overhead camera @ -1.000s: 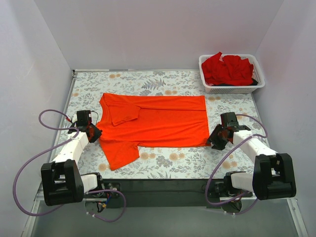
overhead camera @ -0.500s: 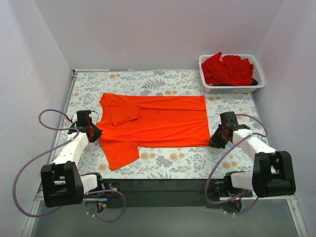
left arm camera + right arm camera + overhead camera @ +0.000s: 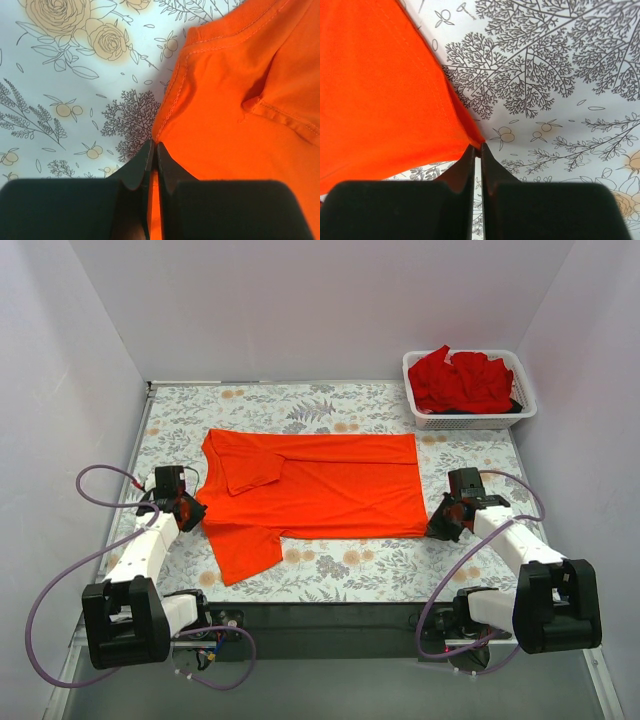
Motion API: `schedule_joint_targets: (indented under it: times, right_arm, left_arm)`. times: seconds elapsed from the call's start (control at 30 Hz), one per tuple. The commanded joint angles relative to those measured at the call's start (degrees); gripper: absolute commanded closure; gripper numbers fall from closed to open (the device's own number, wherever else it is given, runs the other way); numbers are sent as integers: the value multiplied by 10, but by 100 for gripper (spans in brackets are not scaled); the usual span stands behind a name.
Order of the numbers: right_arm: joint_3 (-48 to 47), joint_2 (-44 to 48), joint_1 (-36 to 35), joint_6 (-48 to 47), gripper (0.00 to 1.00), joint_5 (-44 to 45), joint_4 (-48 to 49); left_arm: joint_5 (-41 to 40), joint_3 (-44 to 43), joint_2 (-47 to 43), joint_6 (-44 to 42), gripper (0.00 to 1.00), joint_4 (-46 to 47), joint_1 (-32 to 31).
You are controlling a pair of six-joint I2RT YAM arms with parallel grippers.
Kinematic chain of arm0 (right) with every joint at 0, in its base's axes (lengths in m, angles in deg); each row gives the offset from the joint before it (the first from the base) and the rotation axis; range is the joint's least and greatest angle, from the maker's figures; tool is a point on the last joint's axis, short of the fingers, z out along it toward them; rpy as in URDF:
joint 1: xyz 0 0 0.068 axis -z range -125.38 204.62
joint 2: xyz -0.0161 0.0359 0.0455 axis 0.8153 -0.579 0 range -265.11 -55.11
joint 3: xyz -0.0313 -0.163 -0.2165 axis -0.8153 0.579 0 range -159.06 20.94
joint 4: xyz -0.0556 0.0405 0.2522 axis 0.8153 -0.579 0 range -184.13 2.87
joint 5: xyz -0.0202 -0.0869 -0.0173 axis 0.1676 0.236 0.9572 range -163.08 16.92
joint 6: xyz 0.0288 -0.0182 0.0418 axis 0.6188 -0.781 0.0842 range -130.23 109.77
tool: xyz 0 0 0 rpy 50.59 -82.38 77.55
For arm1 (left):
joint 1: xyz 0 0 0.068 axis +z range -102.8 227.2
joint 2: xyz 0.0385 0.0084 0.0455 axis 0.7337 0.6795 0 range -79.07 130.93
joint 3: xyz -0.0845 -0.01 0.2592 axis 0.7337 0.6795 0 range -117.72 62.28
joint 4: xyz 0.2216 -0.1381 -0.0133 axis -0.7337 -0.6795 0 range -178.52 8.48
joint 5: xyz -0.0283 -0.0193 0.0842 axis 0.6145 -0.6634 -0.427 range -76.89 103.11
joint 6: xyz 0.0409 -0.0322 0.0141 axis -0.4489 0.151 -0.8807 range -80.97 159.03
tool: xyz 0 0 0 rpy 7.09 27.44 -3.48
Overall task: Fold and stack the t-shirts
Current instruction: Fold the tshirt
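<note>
orange shirt (image 3: pixel 320 485) is pinched at its left edge by the closed left gripper (image 3: pixel 154 150), lower-right corner by the closed right gripper (image 3: pixel 476 149)

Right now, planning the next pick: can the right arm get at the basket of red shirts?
Probably yes, once it lets go: the right gripper is shut on a corner of the orange t-shirt, but nothing stands between it and the basket.
</note>
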Motion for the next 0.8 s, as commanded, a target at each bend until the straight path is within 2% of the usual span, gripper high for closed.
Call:
schedule_joint_targets:
  times: [0.0,0.33,0.77]
  right_arm:
    - [-39,9,-1,-33,99,5,-12]
    - [-142,-55,-1,-98,99,-13,-30]
    - [-292,-189,3,-133,99,-22,-31]
  left_arm:
    - [-14,-18,-26,13,100,-33,0]
    - [-24,-86,-1,9,100,-71,7]
    - [-11,-210,128,-1,100,-76,18]
